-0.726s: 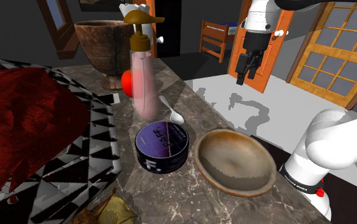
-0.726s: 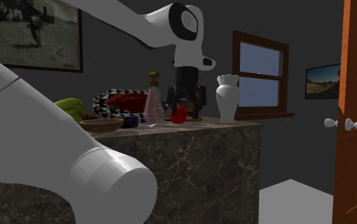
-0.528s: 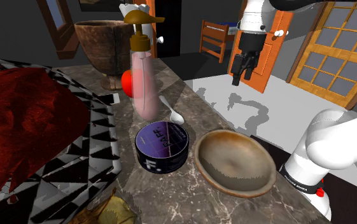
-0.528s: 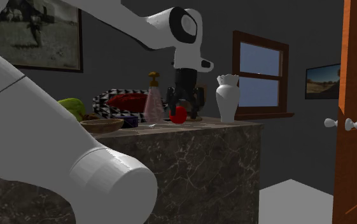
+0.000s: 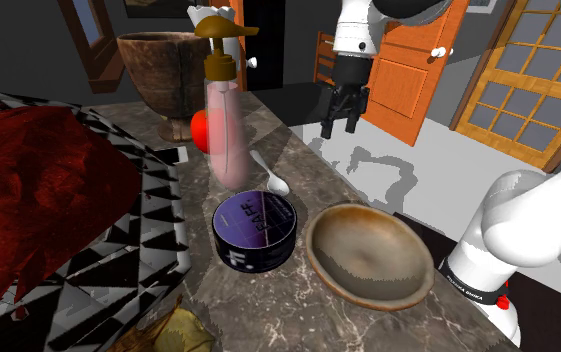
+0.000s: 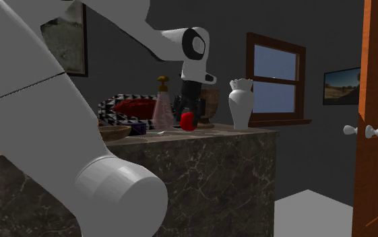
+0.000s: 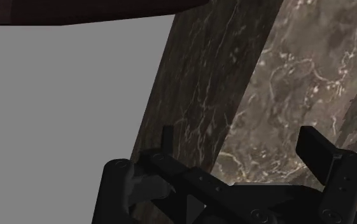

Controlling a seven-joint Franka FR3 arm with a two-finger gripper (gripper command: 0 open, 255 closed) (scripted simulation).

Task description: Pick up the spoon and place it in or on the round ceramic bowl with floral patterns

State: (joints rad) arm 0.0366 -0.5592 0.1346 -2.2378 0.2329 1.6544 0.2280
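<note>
While jaws hang apart, one spoon [image 5: 277, 183], one brown bowl [image 5: 370, 252], one purple tin [image 5: 254, 232].

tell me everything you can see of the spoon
The spoon is plain white and glossy; its material is unclear. Its rounded bowl end lies nearest the purple tin, and its slim handle runs back behind the pink pump bottle, which hides part of it. It lies flat on the dark marbled counter, between bottle and tin; whether it touches either cannot be told. The open hand hangs well apart from it.
</note>
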